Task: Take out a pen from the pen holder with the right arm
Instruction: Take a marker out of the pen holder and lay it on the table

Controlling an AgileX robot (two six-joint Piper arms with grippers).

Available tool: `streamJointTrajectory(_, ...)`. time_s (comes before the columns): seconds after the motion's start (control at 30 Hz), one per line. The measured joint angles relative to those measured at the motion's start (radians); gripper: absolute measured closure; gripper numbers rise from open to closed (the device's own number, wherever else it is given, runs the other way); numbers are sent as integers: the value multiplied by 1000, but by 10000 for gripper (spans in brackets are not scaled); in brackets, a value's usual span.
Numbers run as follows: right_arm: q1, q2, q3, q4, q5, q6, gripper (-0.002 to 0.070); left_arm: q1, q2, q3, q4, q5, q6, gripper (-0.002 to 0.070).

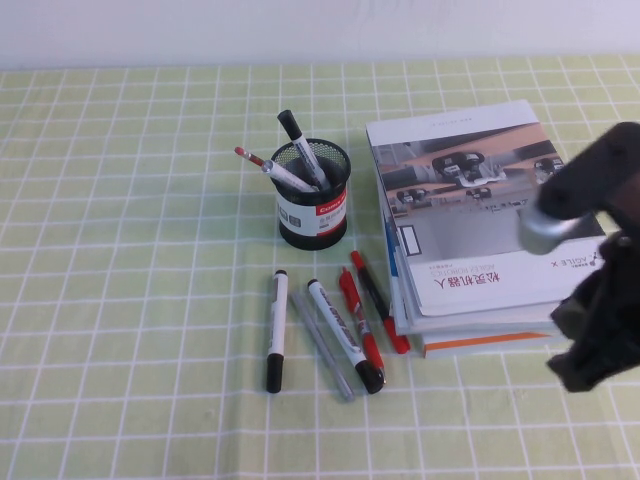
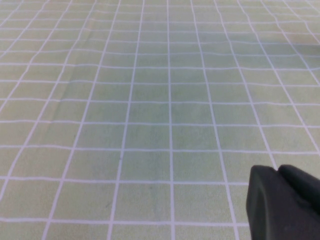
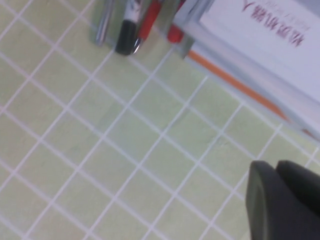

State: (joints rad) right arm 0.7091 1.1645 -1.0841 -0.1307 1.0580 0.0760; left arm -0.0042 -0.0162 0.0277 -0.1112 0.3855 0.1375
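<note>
Matte black right arm (image 1: 600, 170) with silver cylindrical joint (image 1: 545, 232)

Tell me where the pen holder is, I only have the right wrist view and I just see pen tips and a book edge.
Observer: The pen holder stands upright left of the book stack, beyond the loose pens.
Operator: Anything in it?
Observer: Two pens lean out of it, a black marker and a red-tipped pen.
Operator: And the grippers?
Observer: The right gripper is shut, by the stack's near right corner, far from the holder; the left gripper hangs over bare tablecloth.
</note>
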Motion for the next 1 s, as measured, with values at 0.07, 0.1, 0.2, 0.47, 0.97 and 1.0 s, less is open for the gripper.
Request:
streamJointTrajectory(0.07,-37,-72,78,-10,-96,0,688,0,0,0,0,0,0,680)
streamJointTrajectory(0.1,-61,-103,116,-12,-141,0,688,0,0,0,0,0,0,680)
streamJointTrajectory(0.2,-183,-212,274,13,-323,0,688,0,0,0,0,0,0,680)
streamJointTrajectory(0.47,-496,-541,743,131,-785,1,688,0,0,0,0,0,0,680)
streamJointTrajectory(0.97,-670,-1155,1110,147,-941,1,689,0,0,0,0,0,0,680)
streamJointTrajectory(1.0,-672,-1166,1110,147,-924,1,689,0,0,0,0,0,0,680)
